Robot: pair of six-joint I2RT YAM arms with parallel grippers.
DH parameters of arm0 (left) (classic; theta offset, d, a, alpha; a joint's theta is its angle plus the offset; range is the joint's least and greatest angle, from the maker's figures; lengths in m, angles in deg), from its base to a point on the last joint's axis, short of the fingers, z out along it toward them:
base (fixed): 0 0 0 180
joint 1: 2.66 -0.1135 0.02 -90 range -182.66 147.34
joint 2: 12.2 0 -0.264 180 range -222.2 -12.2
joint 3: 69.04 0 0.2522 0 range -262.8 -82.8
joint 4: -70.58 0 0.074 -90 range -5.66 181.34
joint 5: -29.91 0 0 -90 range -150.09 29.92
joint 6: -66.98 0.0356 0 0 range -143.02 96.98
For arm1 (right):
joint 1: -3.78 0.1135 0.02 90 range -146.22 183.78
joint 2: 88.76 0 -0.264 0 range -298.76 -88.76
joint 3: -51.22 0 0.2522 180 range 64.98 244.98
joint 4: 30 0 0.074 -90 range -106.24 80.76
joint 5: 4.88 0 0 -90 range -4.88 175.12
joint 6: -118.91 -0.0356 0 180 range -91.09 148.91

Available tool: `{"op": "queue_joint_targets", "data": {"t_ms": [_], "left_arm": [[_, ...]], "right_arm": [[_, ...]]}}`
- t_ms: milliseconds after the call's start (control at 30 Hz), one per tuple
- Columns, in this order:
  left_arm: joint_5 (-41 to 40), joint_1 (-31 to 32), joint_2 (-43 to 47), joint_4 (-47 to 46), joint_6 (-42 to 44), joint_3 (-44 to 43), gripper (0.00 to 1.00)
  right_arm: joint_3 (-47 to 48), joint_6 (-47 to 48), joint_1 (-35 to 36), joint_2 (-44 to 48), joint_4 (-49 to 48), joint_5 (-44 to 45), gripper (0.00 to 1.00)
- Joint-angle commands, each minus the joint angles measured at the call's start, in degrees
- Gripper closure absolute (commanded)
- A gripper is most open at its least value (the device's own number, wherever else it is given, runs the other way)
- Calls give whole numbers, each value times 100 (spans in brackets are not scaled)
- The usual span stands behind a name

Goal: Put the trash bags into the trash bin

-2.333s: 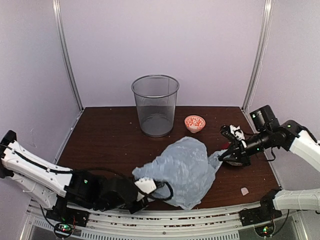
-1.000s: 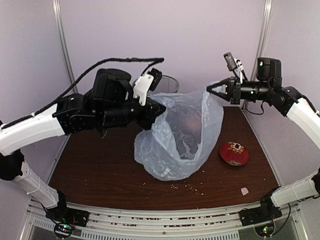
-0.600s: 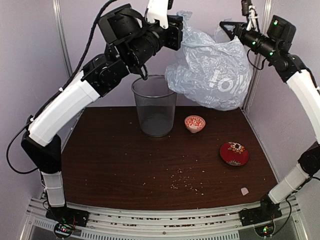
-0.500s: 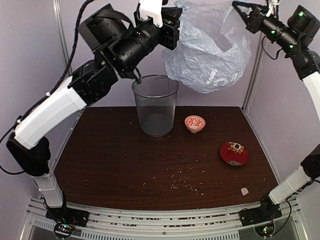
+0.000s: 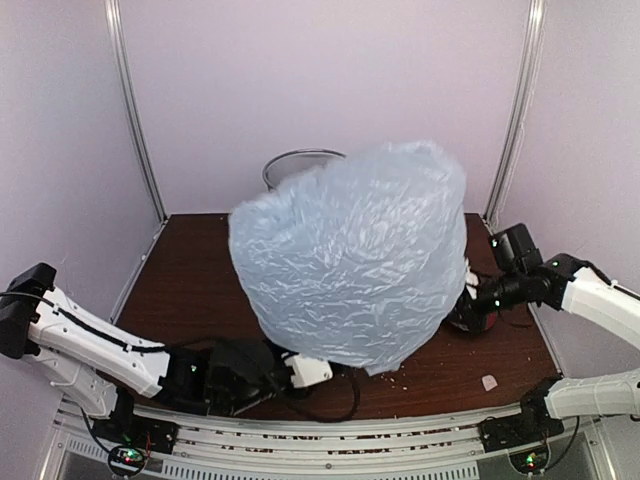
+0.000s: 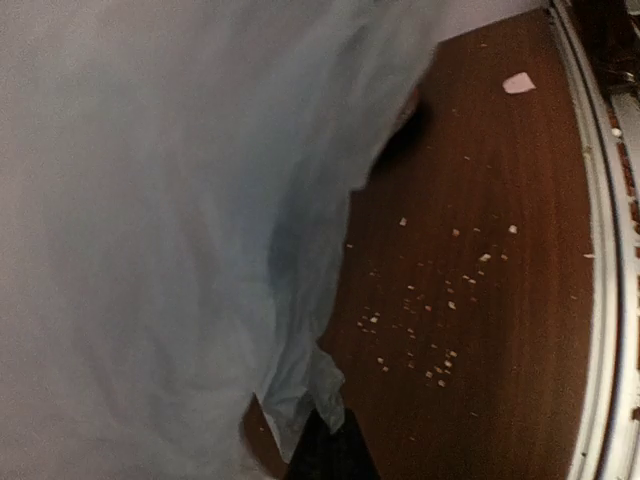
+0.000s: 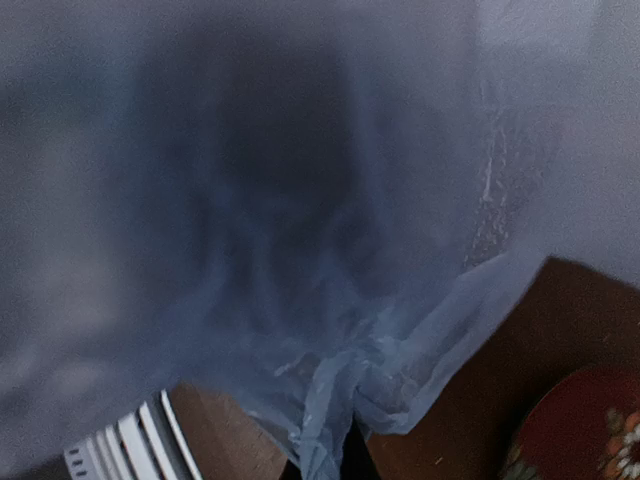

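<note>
Pale blue-grey plastic, wrinkly and glossy: the trash bag [image 5: 350, 260] is puffed up into one big dome over the middle of the tabletop [image 5: 195, 275]. It hides most of what's behind it. The trash bin [image 5: 295, 158] only shows as a bit of metal rim and mesh poking out at the bag's upper left. Honestly can't tell whether the bag sits over the bin or just hangs in front of it.

The left tool [image 6: 322, 452] is down low near the front edge, pinched closed, with the bag's bottom hem running right into it. The right tool [image 5: 465, 303] is at the bag's lower right edge. It's clamped too, and its wrist view shows the film gathered into a twist at the fingers.

A red dish [image 7: 585, 430] sits just beside the right tool. Crumbs [image 6: 430, 330] are scattered over the dark wood near the front, and there's a small pale scrap [image 5: 489, 382] near the front right corner.
</note>
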Motion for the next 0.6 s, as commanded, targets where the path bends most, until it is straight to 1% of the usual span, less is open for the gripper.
{"op": "queue_joint_targets", "data": {"t_ms": [0, 100, 167, 267, 400, 433, 467, 533, 567], "left_arm": [[-754, 748, 657, 1157, -1913, -561, 100], [-876, 828, 938, 1747, -2218, -948, 100], [-794, 824, 1180, 1781, -2302, -1025, 100], [-807, 828, 1576, 1577, -2370, -922, 100], [-1401, 812, 2035, 1791, -2652, -930, 100], [-1546, 792, 2154, 1936, -2746, -960, 100], [-1684, 774, 2258, 2117, -2852, -1009, 100], [-1863, 742, 2506, 2560, -3010, -1145, 100], [-1952, 729, 2585, 2776, -3067, -1213, 100]], "right_arm": [[514, 817, 126, 1165, 1188, -423, 100], [895, 886, 135, 1023, 1564, -807, 100], [1005, 971, 135, 882, 1681, -1002, 100], [1118, 785, 144, 712, 1616, -1216, 100], [1485, 339, 144, 517, 1281, -1589, 100], [1627, 170, 144, 446, 1123, -1691, 98], [1788, 8, 143, 356, 976, -1811, 88], [2325, -422, 144, 85, 687, -1966, 61], [2628, -612, 143, -113, 610, -1999, 51]]}}
